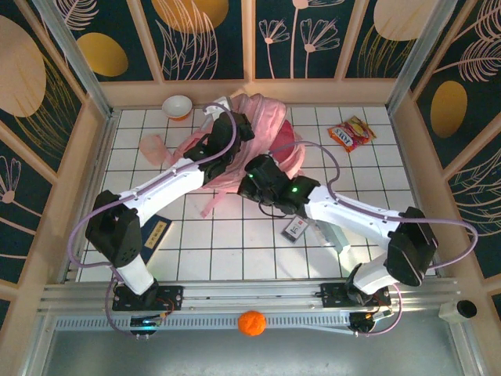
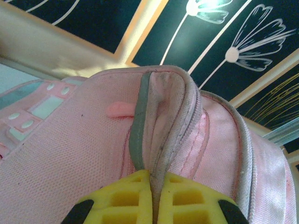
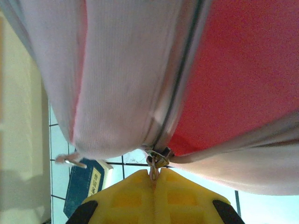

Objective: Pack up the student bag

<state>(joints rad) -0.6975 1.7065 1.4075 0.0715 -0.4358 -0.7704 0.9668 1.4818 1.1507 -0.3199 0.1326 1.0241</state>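
The bag (image 1: pixel 270 133), lying toward 12 o'clock on the desk (image 1: pixel 235 243), is pinched at its zipper edge by the left fingers (image 2: pixel 121 198), and its zipper pull (image 3: pixel 157 161) is clamped by the right fingers (image 3: pixel 133 191).

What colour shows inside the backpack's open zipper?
Red interior, clearest in the right wrist view.
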